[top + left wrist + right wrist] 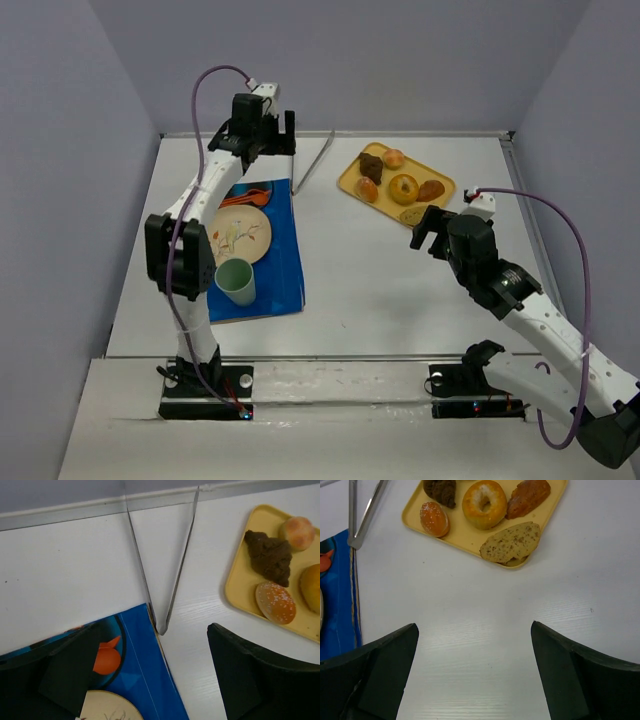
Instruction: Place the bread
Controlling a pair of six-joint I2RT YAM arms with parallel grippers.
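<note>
A white table (400,290) sits enclosed by plain pale lavender walls (400,60) under soft even light

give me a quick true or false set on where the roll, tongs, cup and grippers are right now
1. The tongs lie on the tray. False: they lie on the table, between the blue mat and the tray.
2. The small oval roll sits on the tray. True.
3. The left gripper and right gripper are both open and empty. True.
4. The green cup stands on the tray. False: it stands on the blue mat, beside the plate.
</note>
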